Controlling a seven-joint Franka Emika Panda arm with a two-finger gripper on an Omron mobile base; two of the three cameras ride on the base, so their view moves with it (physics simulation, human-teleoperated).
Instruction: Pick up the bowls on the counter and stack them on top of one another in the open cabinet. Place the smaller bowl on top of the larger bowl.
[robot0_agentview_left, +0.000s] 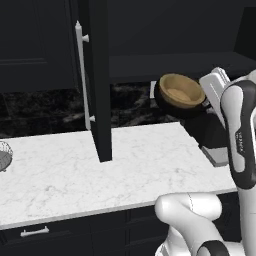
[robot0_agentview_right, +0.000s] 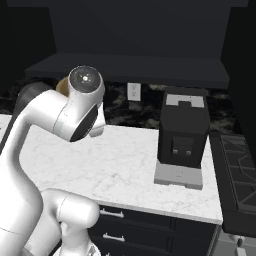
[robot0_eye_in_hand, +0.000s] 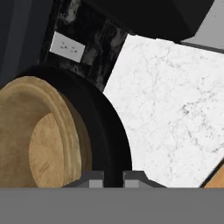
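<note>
The smaller tan wooden bowl (robot0_agentview_left: 178, 91) sits nested inside the larger glossy black bowl (robot0_agentview_left: 174, 106). Both hang tilted in the air above the counter (robot0_agentview_left: 75, 170), just below the dark shelf (robot0_agentview_left: 175, 62) of the open cabinet. My gripper (robot0_agentview_left: 205, 102) is at the pair's right side. In the hand view my gripper (robot0_eye_in_hand: 113, 176) is shut on the black bowl's rim (robot0_eye_in_hand: 107, 127), with the wooden bowl (robot0_eye_in_hand: 41, 140) to its left. The cabinet door (robot0_agentview_left: 100, 75), with its white bar handle (robot0_agentview_left: 80, 75), stands open left of the bowls. A sliver of the wooden bowl (robot0_agentview_right: 61, 87) shows behind my arm.
A black coffee machine (robot0_agentview_right: 182, 130) on a grey tray stands on the counter to the right, with a stove (robot0_agentview_right: 240, 165) beyond it. A grey wire basket (robot0_agentview_left: 4, 155) sits at the counter's far left. A wall outlet (robot0_agentview_right: 133, 91) is on the dark backsplash.
</note>
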